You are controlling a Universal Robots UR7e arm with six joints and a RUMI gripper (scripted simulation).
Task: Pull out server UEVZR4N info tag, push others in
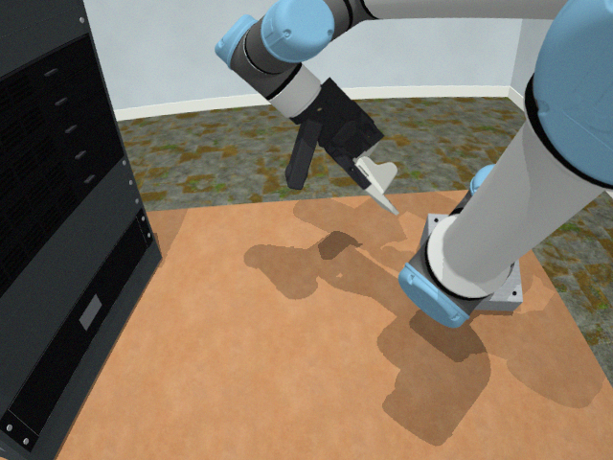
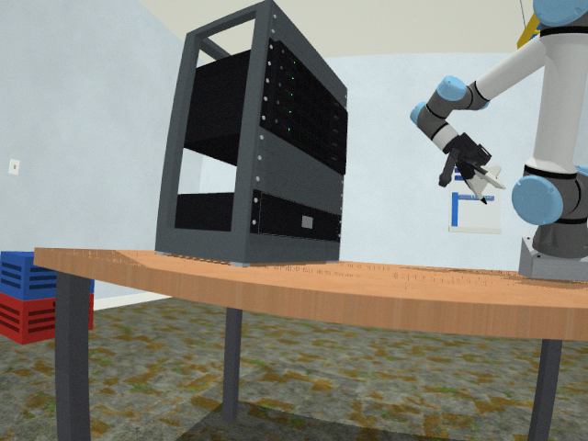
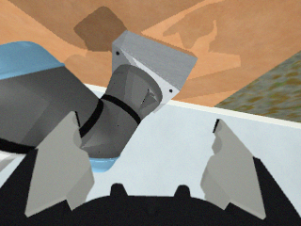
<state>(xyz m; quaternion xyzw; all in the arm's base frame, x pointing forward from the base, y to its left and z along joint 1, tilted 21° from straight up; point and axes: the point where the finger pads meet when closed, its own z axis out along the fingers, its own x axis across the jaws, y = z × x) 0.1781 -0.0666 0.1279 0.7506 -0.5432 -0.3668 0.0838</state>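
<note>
The gripper [image 1: 389, 185] [image 2: 493, 194] [image 3: 148, 116] hangs in the air between the rack [image 1: 153, 252] [image 2: 243, 180] and the arm's base [image 1: 505, 299] [image 2: 546, 270] [image 3: 162, 61], its fingers spread wide with nothing between them. In the top view the rack stands toward 9 o'clock and the base toward 4 o'clock.

The 5 small grey tabs [image 1: 70, 128] run down the rack's dark upper front, at 10 o'clock in the top view; they are probably the information tags. No lettering can be read, so which server is UEVZR4N cannot be told.

The likeliest trouble is a hard pull: a tag dragged past its stop would tug the unfastened rack forward, and a firm push could slide or tip it back. The tabs sit close together and high up, so wide fingers could nudge a neighbour or scrape the front. Choosing before reading risks leaving the wrong tag out.

The rack's feet [image 2: 240, 264] rest near the table's edge [image 2: 228, 289], toward 7 o'clock in the exterior view, leaving little margin there. Open room lies between rack and gripper; the wrist camera faces the base, so the hand should swing round before approaching.
</note>
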